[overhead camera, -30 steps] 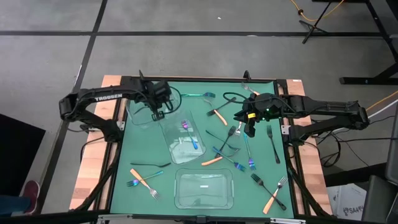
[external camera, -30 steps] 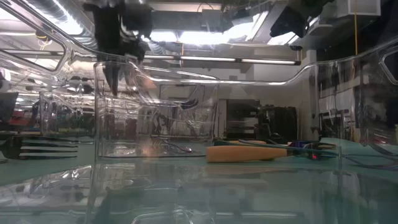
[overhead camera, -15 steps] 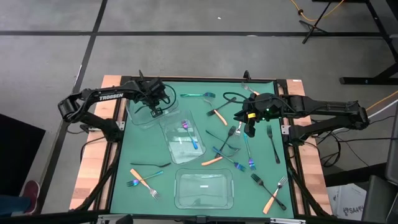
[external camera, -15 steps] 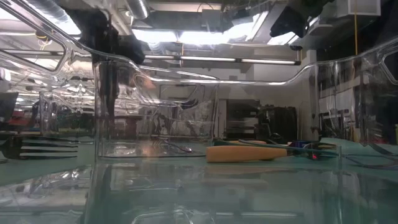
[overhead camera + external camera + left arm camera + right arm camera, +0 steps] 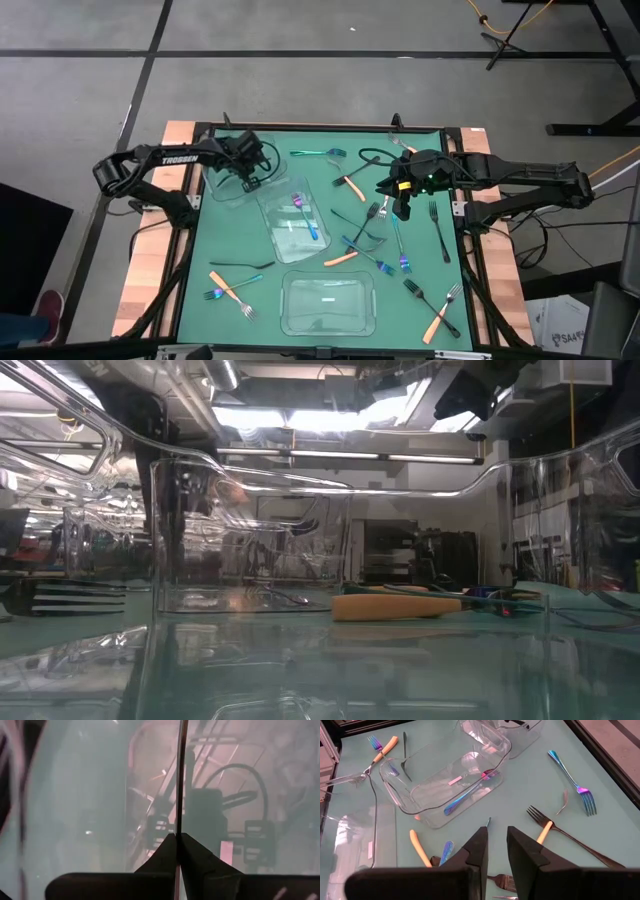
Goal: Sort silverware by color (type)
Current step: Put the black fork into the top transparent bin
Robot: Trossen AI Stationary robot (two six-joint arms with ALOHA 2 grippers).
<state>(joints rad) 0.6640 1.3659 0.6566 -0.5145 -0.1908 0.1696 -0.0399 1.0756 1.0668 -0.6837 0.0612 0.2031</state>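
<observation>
Left gripper (image 5: 250, 172): jaws closed on the rim of a clear plastic rectangular container (image 5: 232, 186).
Right gripper (image 5: 402, 205): jaws slightly parted, empty, above scattered slim silverware (image 5: 385, 240) on the green worktop (image 5: 250, 245), right of that container.

Even overhead light leaves the green table (image 5: 230, 240) shadowless, while ceiling strips (image 5: 340, 420) glare through clear container walls (image 5: 250, 530), blurring them.

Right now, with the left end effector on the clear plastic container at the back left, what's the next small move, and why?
Probably drag it slightly toward the table's left edge, then let go. The left end effector is clamped on the wall of the clear rectangular plastic container, which sits close beside the tilted clear container. More gap would likely ease drops. The right end effector hovers over loose forks.
</observation>
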